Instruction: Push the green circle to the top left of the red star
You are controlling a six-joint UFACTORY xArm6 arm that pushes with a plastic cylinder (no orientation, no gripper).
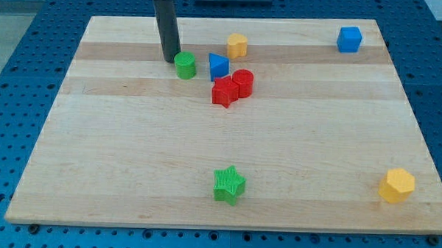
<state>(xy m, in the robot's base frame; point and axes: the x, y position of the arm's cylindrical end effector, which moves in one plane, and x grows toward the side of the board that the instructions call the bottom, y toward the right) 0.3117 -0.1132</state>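
The green circle sits near the view's top, left of centre. My tip stands just to its upper left, touching or nearly touching it. The red star lies to the right of and a little below the green circle, pressed against a red cylinder. A blue triangle sits between the green circle and the red blocks, just above the red star.
A yellow block lies above the blue triangle. A blue cube is at the top right. A green star sits at bottom centre, a yellow hexagon at bottom right. The wooden board is edged by blue perforated table.
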